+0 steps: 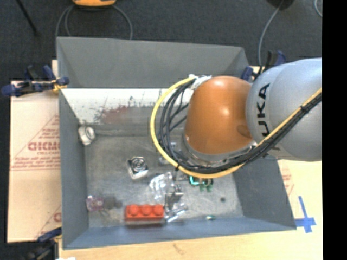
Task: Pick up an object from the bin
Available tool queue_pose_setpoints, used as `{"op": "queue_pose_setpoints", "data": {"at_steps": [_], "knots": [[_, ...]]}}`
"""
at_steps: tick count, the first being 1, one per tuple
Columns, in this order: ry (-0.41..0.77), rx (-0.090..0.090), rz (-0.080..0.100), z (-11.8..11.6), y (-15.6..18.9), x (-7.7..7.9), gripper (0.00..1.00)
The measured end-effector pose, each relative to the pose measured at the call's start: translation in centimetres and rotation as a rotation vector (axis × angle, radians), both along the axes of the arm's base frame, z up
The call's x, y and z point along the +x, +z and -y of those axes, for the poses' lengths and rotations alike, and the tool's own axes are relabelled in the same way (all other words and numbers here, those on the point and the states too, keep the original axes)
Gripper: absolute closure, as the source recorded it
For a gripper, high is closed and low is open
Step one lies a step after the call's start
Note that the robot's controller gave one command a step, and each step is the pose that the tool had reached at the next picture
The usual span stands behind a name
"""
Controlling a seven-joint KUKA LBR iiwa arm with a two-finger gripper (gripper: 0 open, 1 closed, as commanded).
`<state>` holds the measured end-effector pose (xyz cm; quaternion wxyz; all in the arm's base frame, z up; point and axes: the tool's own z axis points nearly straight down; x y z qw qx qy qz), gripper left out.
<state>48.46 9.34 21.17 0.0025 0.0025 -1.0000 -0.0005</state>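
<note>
My gripper point(174, 193) hangs below the arm's orange cover, low over the front middle of the bin floor. A crumpled clear plastic piece point(158, 183) lies right against its left side. A red toy brick with studs point(144, 212) lies flat just in front and to the left of it, near the front wall. A small silver and white metal part point(137, 167) sits on the floor further left. Whether anything is held is hidden.
A white cup-like piece point(87, 134) lies at the back left corner. A small clear purple-tinted thing point(98, 202) rests at the front left. A small green item point(204, 184) shows under the cover's edge, and a tiny green bit point(209, 217) lies by the front wall.
</note>
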Motion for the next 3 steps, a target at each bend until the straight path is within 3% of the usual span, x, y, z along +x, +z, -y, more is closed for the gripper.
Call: {"op": "queue_pose_setpoints", "data": {"at_steps": [1,2,3], "knots": [[0.265,0.000,0.005,-0.1,-13.0,0.9,0.00],[0.260,0.002,0.008,-0.2,-12.8,0.9,1.00],[0.198,-0.001,0.017,1.4,1.5,2.5,1.00]]}}
